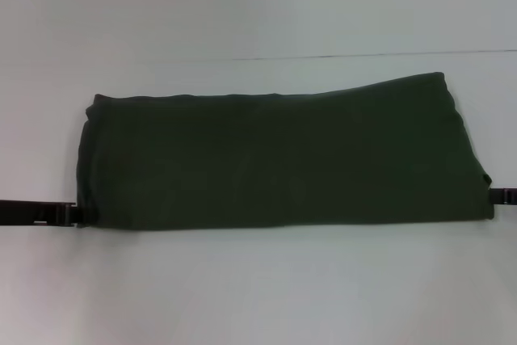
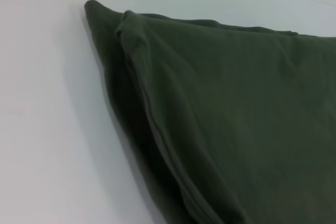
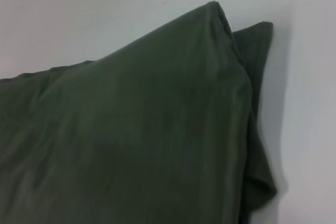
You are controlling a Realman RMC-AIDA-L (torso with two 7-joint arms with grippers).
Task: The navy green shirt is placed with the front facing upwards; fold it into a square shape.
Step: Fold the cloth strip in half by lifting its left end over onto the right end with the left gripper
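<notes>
Lying as a long band on the desk (image 1: pixel 258 288), the navy green shirt (image 1: pixel 275 159) seems to need its ends folded inward next, left gripper (image 1: pixel 74 214) and right gripper (image 1: pixel 494 195) at its near corners, fingers' state unclear.

Soft, even, dimmish light; faint shadows beside the shirt (image 1: pixel 275 159); mild blur.

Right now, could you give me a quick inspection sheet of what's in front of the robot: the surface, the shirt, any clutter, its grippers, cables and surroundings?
Surface: plain white table, with a thin dark line across it beyond the shirt.
Job's things: navy green shirt lies folded into a long wide band, not yet a square; plain side up, no lettering showing; layered edges show at both ends.
Clutter: nothing seen.
Grippers: left gripper at the shirt's near left corner; right gripper at its near right corner; both lie low at the table.
Cables: nothing seen.
Surroundings: only white beyond the table line.
</notes>
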